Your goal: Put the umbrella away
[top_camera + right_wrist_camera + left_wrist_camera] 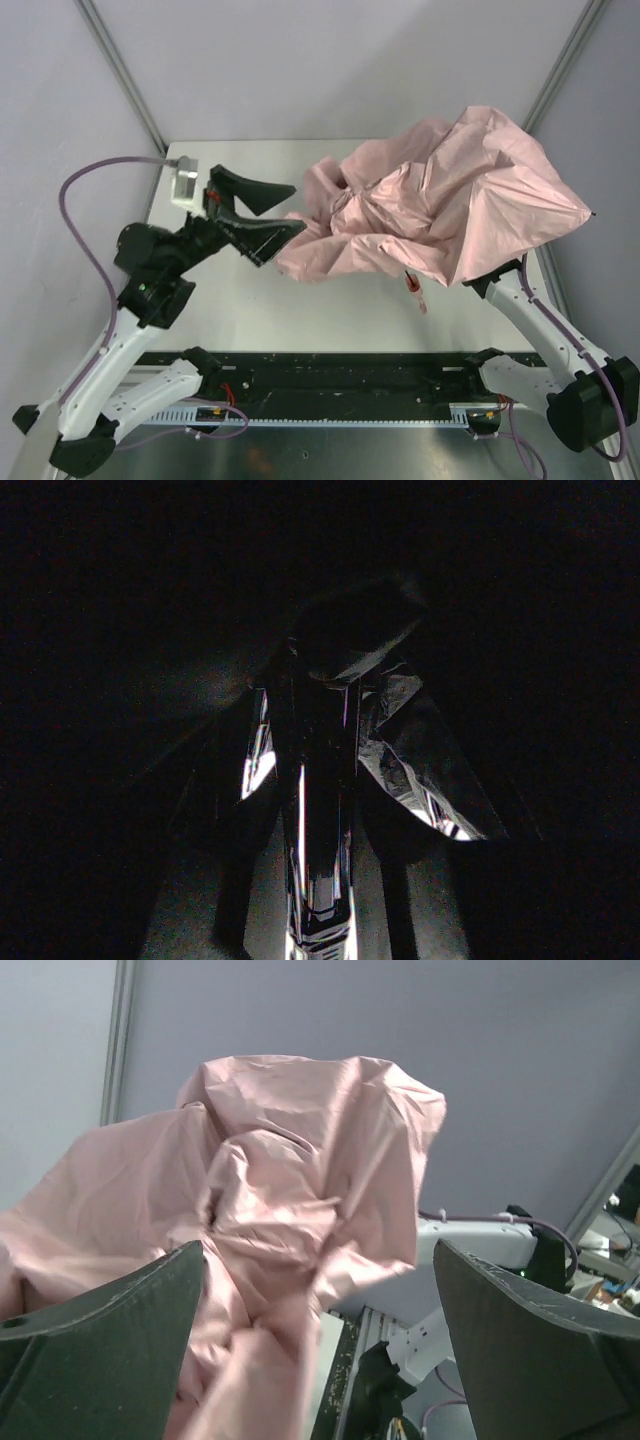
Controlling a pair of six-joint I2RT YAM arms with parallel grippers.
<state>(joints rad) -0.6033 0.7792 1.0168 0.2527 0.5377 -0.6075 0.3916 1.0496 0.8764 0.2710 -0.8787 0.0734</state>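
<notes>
Top external has the left gripper high over the table, its 2 fingers spread wide with nothing between them. Their tips aim at the umbrella and sit just short of its nearest pink fold. That umbrella is a big crumpled heap of pale pink fabric, straight ahead of those tips and billowing up and away from them. Left wrist view agrees: both dark fingers stand far apart at the frame's sides, and the pink canopy rises ahead of the gap, apart from either pad. On the other side, the right arm reaches up under the canopy's edge, and the right gripper is buried beneath the fabric. Right wrist view is nearly black; a shiny metal shaft runs straight ahead along its centre line. Whether those jaws pinch the shaft, I cannot tell.
</notes>
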